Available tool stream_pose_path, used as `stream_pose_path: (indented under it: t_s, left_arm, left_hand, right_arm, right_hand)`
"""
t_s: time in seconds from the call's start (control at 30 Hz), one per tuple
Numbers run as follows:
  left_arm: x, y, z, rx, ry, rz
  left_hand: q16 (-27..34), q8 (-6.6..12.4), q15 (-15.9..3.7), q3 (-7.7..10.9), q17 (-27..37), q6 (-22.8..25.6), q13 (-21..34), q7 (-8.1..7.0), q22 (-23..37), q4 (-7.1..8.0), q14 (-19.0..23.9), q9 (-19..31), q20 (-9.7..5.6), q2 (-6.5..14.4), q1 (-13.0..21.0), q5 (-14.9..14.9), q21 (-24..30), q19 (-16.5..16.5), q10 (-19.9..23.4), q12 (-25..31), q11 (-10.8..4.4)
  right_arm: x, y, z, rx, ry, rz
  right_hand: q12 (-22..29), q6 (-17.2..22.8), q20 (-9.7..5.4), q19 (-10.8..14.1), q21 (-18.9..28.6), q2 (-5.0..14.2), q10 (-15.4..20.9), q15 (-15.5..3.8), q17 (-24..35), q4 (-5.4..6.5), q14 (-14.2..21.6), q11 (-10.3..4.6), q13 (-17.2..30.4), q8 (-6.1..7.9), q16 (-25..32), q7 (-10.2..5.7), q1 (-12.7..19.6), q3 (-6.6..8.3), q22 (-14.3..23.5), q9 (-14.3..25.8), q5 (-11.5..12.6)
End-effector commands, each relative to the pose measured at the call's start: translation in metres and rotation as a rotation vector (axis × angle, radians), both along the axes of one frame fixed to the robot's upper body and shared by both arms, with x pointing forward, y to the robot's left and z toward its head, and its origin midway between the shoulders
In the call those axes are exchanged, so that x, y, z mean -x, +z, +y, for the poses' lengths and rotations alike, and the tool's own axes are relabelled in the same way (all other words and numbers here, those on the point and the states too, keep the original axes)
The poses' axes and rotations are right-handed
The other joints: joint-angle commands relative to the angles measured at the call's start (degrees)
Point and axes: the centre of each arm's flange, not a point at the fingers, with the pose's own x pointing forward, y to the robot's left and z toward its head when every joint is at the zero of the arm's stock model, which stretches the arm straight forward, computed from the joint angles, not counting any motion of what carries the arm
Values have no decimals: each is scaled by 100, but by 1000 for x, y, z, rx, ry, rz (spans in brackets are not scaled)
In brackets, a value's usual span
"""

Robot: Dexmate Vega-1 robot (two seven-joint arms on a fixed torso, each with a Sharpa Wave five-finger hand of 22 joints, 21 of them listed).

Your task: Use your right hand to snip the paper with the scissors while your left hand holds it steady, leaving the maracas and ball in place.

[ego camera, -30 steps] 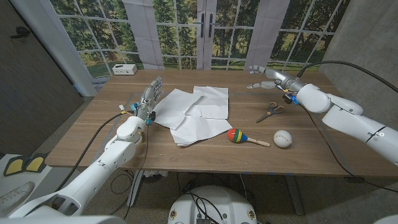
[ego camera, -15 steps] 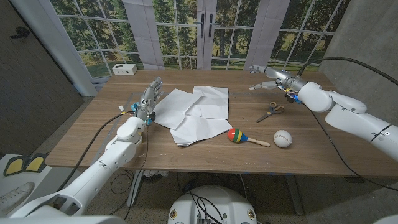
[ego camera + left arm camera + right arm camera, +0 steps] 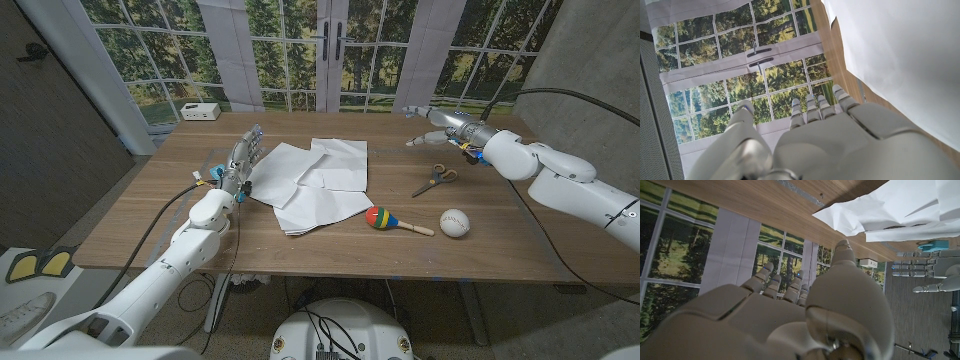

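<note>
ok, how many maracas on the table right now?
1. The maraca lies near the table's front edge, just right of the paper stack, with the white ball to its right. None looks hidden.

L robot hand (image 3: 241, 158): arm reaches fwd from lower-left corner, fingers straight & together, pointing away, holding nothing. R robot hand (image 3: 430, 126): arm extended from right side, raised, fingers apart & loosely spread, thumb out, nothing held.

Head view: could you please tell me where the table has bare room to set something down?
Bare wood runs along the near edge of the table, below the paper. It is crowded at right: scissors, maraca and ball lie close together.
</note>
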Motion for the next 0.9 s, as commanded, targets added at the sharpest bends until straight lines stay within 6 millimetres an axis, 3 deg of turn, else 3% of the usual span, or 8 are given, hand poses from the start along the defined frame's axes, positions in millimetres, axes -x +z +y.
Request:
stream_pose_path:
  t_s: [0.03,0.9]
  left_arm:
    - [1,-3,-1,1,5,6]
    - [2,-1,-3,-11,4,12]
  left_hand:
    - [35,32,-16,-12,10,53,6,13,11,-16,40,15,-24,28,-7,19,16,49,31,29,-2]
    - [34,19,-15,-16,10,66,6,22,10,-28,44,15,-30,36,-21,19,14,49,32,24,-9]
  right_arm:
    - [3,1,-5,54,-23,-16]
    - [-2,8,-2,212,-31,24]
  right_hand:
    - [36,55,-143,44,24,18,67,-1054,16,-18,-11,-32,24,11,-23,-71,155,110,18,22,-55]
    - [157,129,-173,85,19,-69,414,-1036,35,89,38,-32,85,14,4,-57,205,219,18,23,-212]
